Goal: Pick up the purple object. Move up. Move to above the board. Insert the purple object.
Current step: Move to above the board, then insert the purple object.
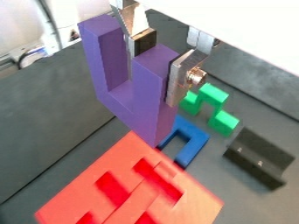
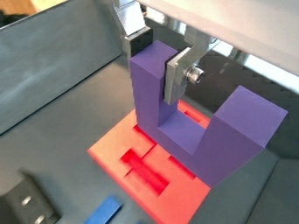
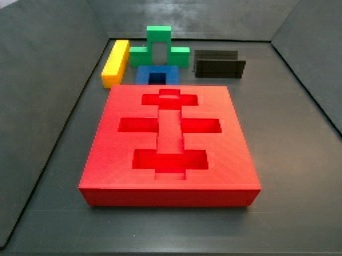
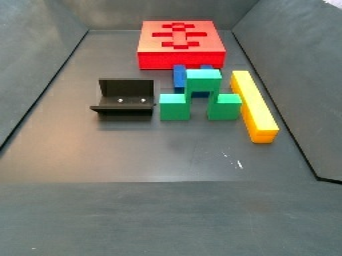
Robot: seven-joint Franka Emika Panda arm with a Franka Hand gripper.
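Observation:
My gripper (image 1: 152,63) is shut on one prong of the purple object (image 1: 126,83), a U-shaped block that hangs with its prongs pointing up. Both wrist views show this grip; the gripper (image 2: 160,61) and the purple object (image 2: 193,131) are held in the air. The red board (image 1: 122,188) lies below, with its recesses showing. In a wrist view the block hangs over the board (image 2: 131,147). Neither gripper nor purple object shows in the side views, where the board (image 3: 167,140) (image 4: 185,40) lies flat on the floor.
A green stepped block (image 1: 211,101) (image 3: 163,48) (image 4: 201,95), a blue block (image 1: 184,142) (image 3: 156,74) and a yellow bar (image 3: 116,62) (image 4: 254,105) lie beside the board. The dark fixture (image 1: 260,156) (image 3: 221,65) (image 4: 123,98) stands near them. Grey walls ring the floor.

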